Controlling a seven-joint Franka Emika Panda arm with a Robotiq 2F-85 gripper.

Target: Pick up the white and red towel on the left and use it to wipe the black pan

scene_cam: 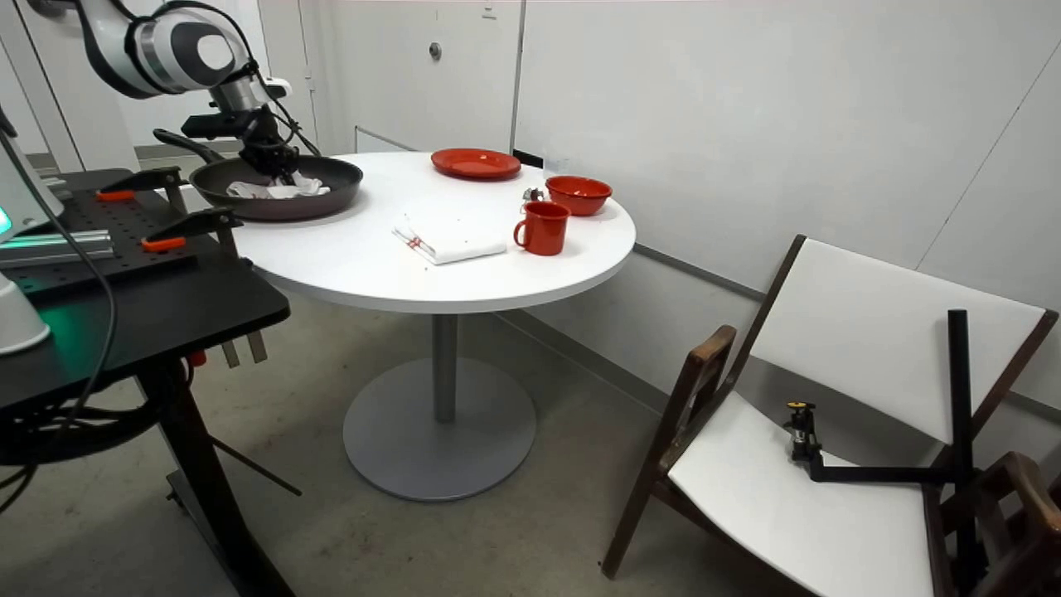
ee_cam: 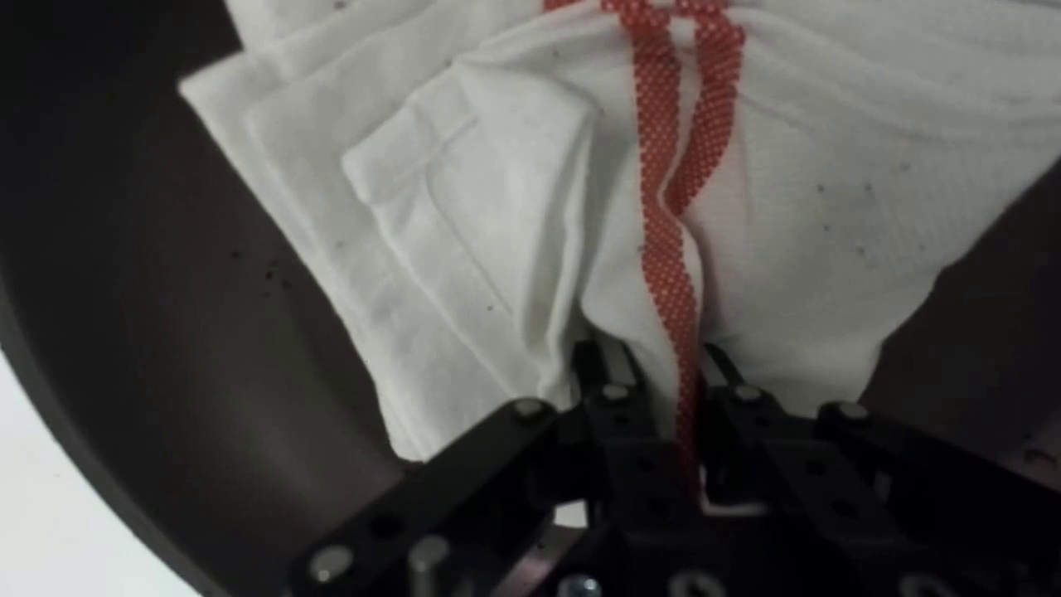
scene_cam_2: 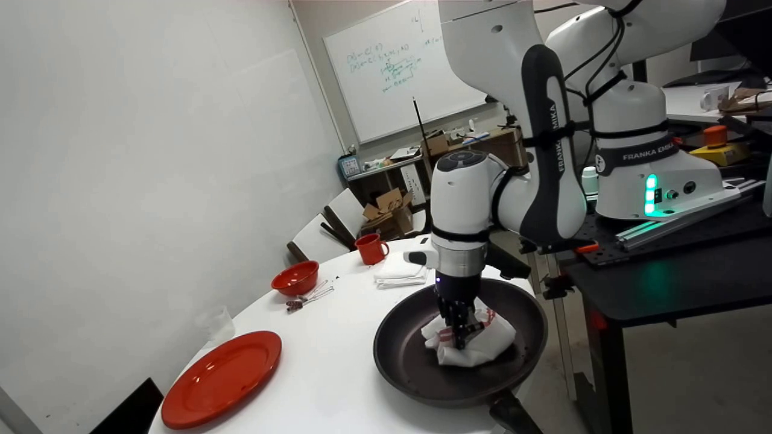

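- Wiping seems the step in hand; light pressure and overlapping strokes should serve, reaching the specks [ee_cam: 270,274] in the pan [scene_cam_2: 416,358] toward nine o'clock in the wrist view.
- The gripper [ee_cam: 665,366] pinches the towel [ee_cam: 601,220] inside the pan.
- The red stripe [ee_cam: 663,236] runs between the fingers [ee_cam: 617,419]; in the same view loose cloth fans from eight round to three o'clock.

Could not view the floor of the black pan [scene_cam_2: 405,352] beneath the white and red towel [scene_cam_2: 487,345], nor the part of it behind the fingers [ee_cam: 623,427] in the wrist view. Noted pan and towel cut off by that view's edges, the handle [scene_cam_2: 512,413] by the bottom edge in an exterior view. Could not read green whiteboard writing [scene_cam_2: 398,67] or identify small item [scene_cam: 533,195] beside red bowl [scene_cam: 587,203].
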